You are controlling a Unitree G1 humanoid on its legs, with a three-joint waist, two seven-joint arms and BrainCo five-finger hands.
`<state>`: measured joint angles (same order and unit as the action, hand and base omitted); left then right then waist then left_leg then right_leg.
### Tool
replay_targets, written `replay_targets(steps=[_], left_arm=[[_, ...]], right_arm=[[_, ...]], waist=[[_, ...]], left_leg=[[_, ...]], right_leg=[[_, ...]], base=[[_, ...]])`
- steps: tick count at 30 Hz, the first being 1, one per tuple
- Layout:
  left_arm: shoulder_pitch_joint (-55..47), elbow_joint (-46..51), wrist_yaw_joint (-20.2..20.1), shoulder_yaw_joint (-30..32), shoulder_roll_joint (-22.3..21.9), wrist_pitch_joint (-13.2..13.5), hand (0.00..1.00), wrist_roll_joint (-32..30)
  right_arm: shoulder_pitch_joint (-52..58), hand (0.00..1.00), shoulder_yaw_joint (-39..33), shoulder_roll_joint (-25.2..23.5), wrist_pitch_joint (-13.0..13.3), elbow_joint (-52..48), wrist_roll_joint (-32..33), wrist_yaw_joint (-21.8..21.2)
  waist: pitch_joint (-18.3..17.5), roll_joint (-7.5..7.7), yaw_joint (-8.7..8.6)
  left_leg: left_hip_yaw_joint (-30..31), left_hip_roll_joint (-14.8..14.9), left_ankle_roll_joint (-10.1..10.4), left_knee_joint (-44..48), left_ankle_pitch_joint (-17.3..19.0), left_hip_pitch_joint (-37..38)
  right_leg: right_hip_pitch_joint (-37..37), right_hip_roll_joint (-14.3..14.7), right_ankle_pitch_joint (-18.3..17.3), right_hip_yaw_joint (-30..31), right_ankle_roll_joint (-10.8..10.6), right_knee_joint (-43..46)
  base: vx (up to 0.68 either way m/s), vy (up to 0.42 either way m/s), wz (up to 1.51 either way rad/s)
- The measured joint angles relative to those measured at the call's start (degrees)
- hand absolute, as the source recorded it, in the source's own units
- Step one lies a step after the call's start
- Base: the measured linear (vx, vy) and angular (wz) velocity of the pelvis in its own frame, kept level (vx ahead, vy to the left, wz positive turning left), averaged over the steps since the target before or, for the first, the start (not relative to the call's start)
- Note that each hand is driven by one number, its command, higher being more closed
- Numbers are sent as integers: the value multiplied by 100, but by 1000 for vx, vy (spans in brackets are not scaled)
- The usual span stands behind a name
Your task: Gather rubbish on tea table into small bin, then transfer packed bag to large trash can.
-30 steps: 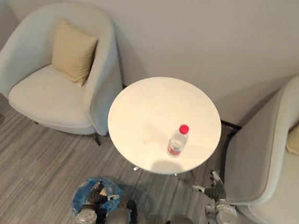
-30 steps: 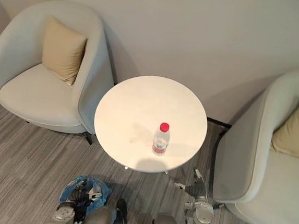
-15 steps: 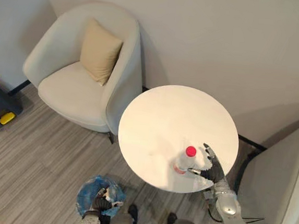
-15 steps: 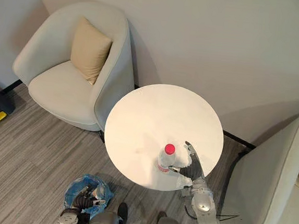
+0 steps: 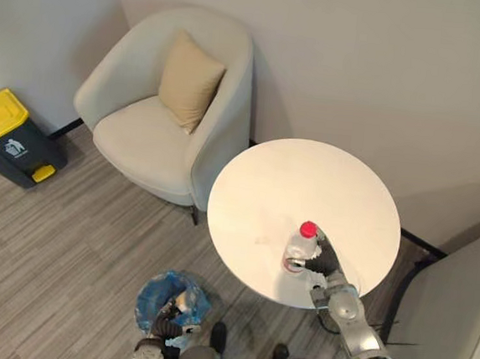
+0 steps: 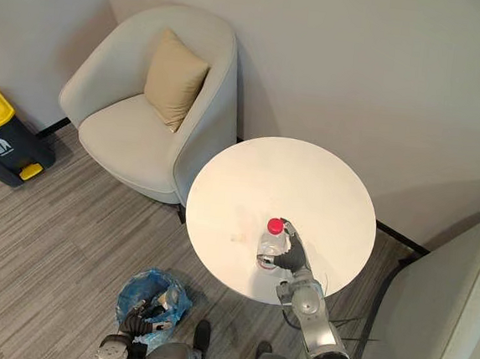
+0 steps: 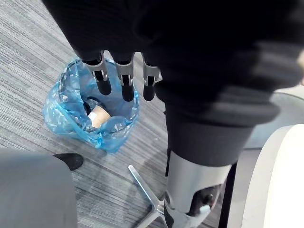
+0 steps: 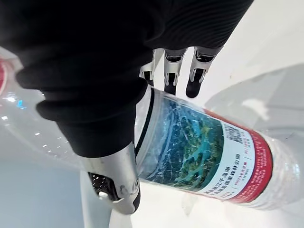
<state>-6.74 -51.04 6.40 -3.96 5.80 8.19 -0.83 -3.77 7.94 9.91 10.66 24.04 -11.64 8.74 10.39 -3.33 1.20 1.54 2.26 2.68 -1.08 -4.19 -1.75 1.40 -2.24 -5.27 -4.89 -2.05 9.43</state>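
The right hand [image 5: 325, 259] is at the near right part of the table, set against the side of an upright clear water bottle [image 5: 301, 245] with a red cap. In the right wrist view its fingers [image 8: 169, 71] reach almost straight past one side of the bottle's label and the thumb [image 8: 116, 183] lies on the other side, so the hand is open around the bottle and not clenched on it. The bottle stands on the round white table [image 5: 307, 177]. The left hand [image 7: 156, 42] hangs low beside the table's foot, fingers relaxed and apart from anything, just above a small bin [image 7: 61, 102] lined with a blue bag, which holds a paper cup [image 7: 97, 115]. Behind the table to the left is a pale armchair [image 5: 134, 141] with a tan cushion [image 5: 190, 81]; another pale armchair [image 5: 454, 324] stands at the right. By the far left wall sits a dark trash can [image 5: 8, 138] with a yellow lid.
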Motion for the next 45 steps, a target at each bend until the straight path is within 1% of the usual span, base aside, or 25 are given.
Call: replay_targets(steps=[9,15,18,19,20,21,22,23,24,25,26,27,28,29,31,35,36,37,38,40,41,42,43,44,45], left_arm=[[-2,0,-1,-2,1,-11,0,-1],[-4,2,13,0,-12,-14,0,-3],[2,5,35,0,-59,-12,0,1],[33,4,85,-27,-75,-15,0,1],[66,21,138,-77,-111,-18,0,1],[122,46,143,-91,-158,-19,0,3],[153,45,137,-101,-169,-25,0,-2],[254,38,142,-160,-166,-31,0,-2],[274,31,144,-179,-171,-31,0,-9],[308,-7,147,-271,-195,-31,0,-31],[316,-14,148,-296,-222,-37,0,-61],[350,-14,149,-446,-287,-37,0,-182],[384,-21,146,-546,-310,-39,0,-252],[383,-27,145,-590,-302,-39,0,-282],[392,-50,153,-711,-201,-47,0,-396],[268,-41,154,-771,-88,-44,0,-448],[270,-49,153,-775,-15,-45,0,-453],[282,-50,151,-779,4,-47,0,-462],[275,-49,155,-770,44,-47,0,-460],[268,-48,173,-764,149,-44,0,-456],[262,-58,198,-769,187,-44,0,-456],[223,-82,227,-770,239,-37,0,-459],[268,-88,245,-768,229,-30,0,-460],[381,-136,251,-760,135,-6,0,-459],[397,-131,249,-766,126,3,0,-460]], right_arm=[[-107,100,-9,7,-56,135,257,3],[741,100,87,-96,38,-1364,241,11],[1002,100,231,-105,146,-1683,180,11],[1043,100,368,-110,187,-1722,145,20],[1040,100,467,-107,187,-1721,71,32],[1008,100,547,-106,191,-1731,-14,40],[988,100,572,-118,189,-1731,-48,62],[893,100,622,-161,184,-1715,-137,120],[826,100,646,-161,181,-1698,-215,125],[699,100,689,-163,178,-1695,-316,134],[652,100,705,-162,176,-1694,-365,147],[517,100,669,-131,175,-1692,-479,243],[427,100,598,-122,169,-1672,-483,277],[346,100,564,-128,163,-1601,-484,301],[268,100,529,-215,95,-1424,-485,352],[103,100,662,-353,6,-1128,-496,337],[92,100,662,-390,0,-1111,-500,330],[106,100,670,-394,0,-1110,-500,309],[108,100,667,-380,0,-1111,-500,263],[140,100,671,-346,2,-1113,-499,218],[169,100,671,-322,2,-1115,-499,215],[244,100,669,-281,4,-1132,-501,216],[339,100,661,-174,15,-1165,-501,224],[377,100,672,33,9,-1142,-511,211],[371,100,670,71,10,-1143,-518,211]], waist=[[3,-24,-14],[0,-11,-31],[-6,10,-15],[0,26,-4],[-4,73,-2],[-11,122,-13],[-14,120,-23],[-16,137,-22],[-29,161,-30],[-67,226,-45],[-92,234,-57],[-171,146,-82],[-204,54,-91],[-211,38,-87],[-231,288,-46],[-164,264,-28],[-88,256,-45],[-14,183,-92],[30,218,-203],[127,170,-310],[125,238,-352],[123,253,-385],[177,337,-431],[203,199,-496],[220,164,-488]], left_leg=[[195,-41,3,-44,-48,-56],[692,-167,6,110,-47,-33],[980,-276,19,367,-43,-189],[914,-330,129,483,-138,-325],[663,-377,187,464,-363,-490],[-189,-253,-67,759,-142,-609],[-714,-129,-308,1166,119,-748],[-1917,319,-716,2279,751,-892],[-2258,485,-729,2550,915,-848],[-2799,830,-656,2832,1134,-655],[-2933,942,-590,2817,1184,-552],[-3091,1172,-318,2533,1304,-297],[-3006,1173,-36,2197,1359,-183],[-2972,1070,14,1993,1402,-128],[-2819,714,-59,1944,1378,-98],[-2817,480,-380,2206,1688,-87],[-2758,381,-466,2221,1759,-72],[-2666,343,-451,2220,1822,-108],[-2499,309,-462,2211,1828,-149],[-2254,215,-472,2183,1793,-287],[-2138,118,-462,2145,1741,-314],[-2003,-18,-455,2127,1719,-381],[-1779,-194,-465,2233,1719,-521],[-1358,-209,-505,2589,1744,-924],[-1303,-193,-506,2642,1744,-1005]], right_leg=[[-48,-35,19,-160,13,-98],[-294,-144,-309,-712,25,136],[-404,-213,-460,-1101,53,244],[-396,-261,-550,-1325,103,374],[-397,-354,-553,-1555,142,391],[-375,-432,-534,-1799,178,352],[-379,-449,-533,-1933,180,365],[-412,-546,-529,-2229,188,419],[-416,-606,-529,-2307,188,459],[-416,-738,-523,-2461,178,511],[-412,-783,-509,-2519,154,528],[-419,-808,-429,-2675,20,504],[-417,-809,-371,-2741,-78,485],[-418,-835,-323,-2758,-143,469],[-432,-1122,-204,-2620,-290,489],[-161,-1541,-191,-2200,-311,1332],[171,-1677,-194,-1801,-251,1907],[452,-1599,-384,-1298,-216,2285],[641,-1372,-561,-846,-306,2447],[1047,-883,-671,-181,-426,2224],[1134,-740,-660,47,-434,1980],[1202,-662,-648,200,-420,1795],[1262,-670,-518,201,-268,1691],[1315,-705,-470,-11,-225,1809],[1346,-692,-479,-47,-220,1807]], base=[[32,-6,8],[70,-32,49],[-13,-38,77],[-105,-38,105],[-144,7,110],[-129,5,92],[-116,20,104],[-74,11,88],[-98,97,98],[-56,92,60],[-73,206,81],[-36,181,68],[-50,316,64],[-29,320,44],[-16,363,43],[-43,268,12],[-108,172,12],[-102,140,38],[-76,81,61],[-44,22,66],[-4,-15,73],[25,-67,109],[86,-128,172],[73,-116,147],[98,-102,123]])
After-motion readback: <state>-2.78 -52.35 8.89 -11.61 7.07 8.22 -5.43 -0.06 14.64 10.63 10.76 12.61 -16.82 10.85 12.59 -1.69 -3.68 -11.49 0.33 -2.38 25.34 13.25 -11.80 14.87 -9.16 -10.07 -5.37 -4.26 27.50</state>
